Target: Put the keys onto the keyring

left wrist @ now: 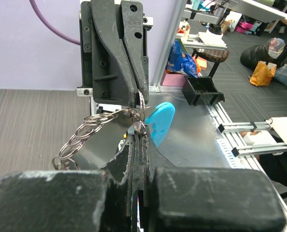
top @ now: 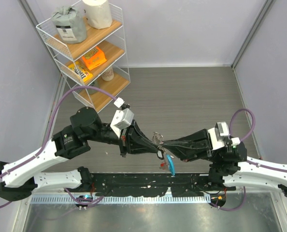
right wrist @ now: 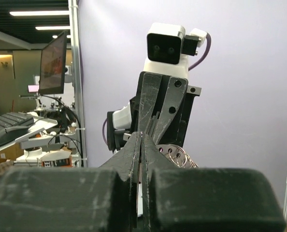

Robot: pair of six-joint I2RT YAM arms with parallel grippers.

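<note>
My left gripper [top: 153,143] and right gripper [top: 164,143] meet tip to tip above the table's near edge. Both are shut on the thin keyring [left wrist: 140,113], which runs between their tips. In the left wrist view my left gripper [left wrist: 138,131] pinches the ring from below and the right gripper [left wrist: 138,100] from above. The blue tag [left wrist: 160,121] hangs just behind the ring and also shows below the tips in the top view [top: 171,163], with the red tag [top: 161,166] beside it. A chain of small rings [left wrist: 80,137] trails left. The keys [right wrist: 175,154], with round holes, fan out behind my right gripper [right wrist: 141,135].
A white wire shelf rack [top: 88,53] with rolls and boxes stands at the back left. A black rail [top: 148,183] and a metal strip run along the near edge under the arms. Grey walls close in the table on both sides.
</note>
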